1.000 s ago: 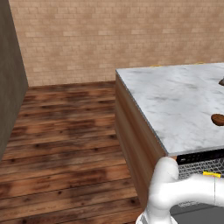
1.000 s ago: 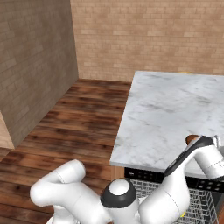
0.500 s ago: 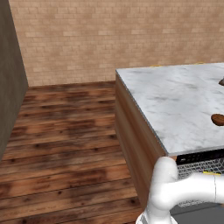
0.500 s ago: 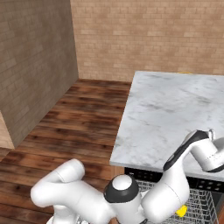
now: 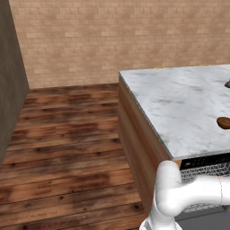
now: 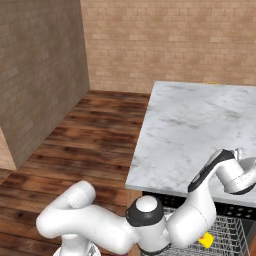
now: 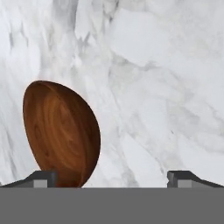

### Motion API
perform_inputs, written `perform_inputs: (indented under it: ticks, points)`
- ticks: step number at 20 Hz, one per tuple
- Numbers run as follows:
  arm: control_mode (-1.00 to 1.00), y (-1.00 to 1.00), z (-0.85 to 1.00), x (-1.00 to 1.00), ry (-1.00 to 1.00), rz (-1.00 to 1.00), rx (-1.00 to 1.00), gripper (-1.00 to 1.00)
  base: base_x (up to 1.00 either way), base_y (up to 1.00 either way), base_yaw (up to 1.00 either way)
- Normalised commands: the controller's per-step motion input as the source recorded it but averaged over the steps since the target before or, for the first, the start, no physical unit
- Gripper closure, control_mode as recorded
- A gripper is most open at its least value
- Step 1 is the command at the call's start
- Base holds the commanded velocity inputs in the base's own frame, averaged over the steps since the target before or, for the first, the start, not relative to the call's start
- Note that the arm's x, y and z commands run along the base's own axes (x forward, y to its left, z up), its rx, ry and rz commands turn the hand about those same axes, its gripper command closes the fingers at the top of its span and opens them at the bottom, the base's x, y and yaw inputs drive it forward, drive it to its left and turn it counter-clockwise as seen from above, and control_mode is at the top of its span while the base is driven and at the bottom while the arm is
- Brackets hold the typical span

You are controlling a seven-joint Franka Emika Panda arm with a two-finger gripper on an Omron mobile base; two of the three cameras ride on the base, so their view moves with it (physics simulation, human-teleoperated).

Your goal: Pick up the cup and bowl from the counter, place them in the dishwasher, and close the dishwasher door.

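Gripper (image 7: 112, 177): spread wide, holding nothing, poised low over the marble; one dark tip at each lower corner of the hand view.
Fingertips (image 7: 41, 178): left-hand one just touching the near rim of the bowl in the hand view, the other well apart on bare stone.
Cup (image 6: 205, 240): bright yellow, down in the wire rack at the near side, right base view, partly hidden behind the white arm.
Dishwasher (image 5: 204, 167): black top strip under the near edge of the counter, grey wire rack (image 6: 227, 236) pulled out below it.
Bowl (image 7: 61, 133): reddish-brown with wood grain, lying on the counter towards the near edge, close ahead of the gripper and off to its left; also seen as a small brown shape (image 5: 223, 122) by the right edge of the left base view.
Counter (image 5: 179, 103): white-grey veined marble, brown wooden side panel facing the floor.
Floor (image 5: 67, 148): dark wooden planks, stretching beyond the counter's left side.
Far wall (image 6: 165, 40): tan brick, running behind the counter's far edge.
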Motion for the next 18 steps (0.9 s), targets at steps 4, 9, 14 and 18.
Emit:
perform_inputs:
  ticks: [4, 9, 14, 18]
  points:
    - [-1.0, 0.0, -0.2, 0.45, 0.0, 0.0, 0.07, -1.0, 0.0, 0.0, 0.0]
    - [-1.0, -0.05, -0.17, 0.38, 0.0, 0.0, 0.07, -1.0, 0.0, 0.0, 0.0]
    - [-1.0, -0.19, -0.17, 0.19, 0.0, 0.0, 0.03, 1.0, 0.0, 0.0, 0.0]
    - [-1.0, -0.17, -0.19, 0.04, 0.0, 0.0, 0.01, 1.0, 0.0, 0.0, 0.0]
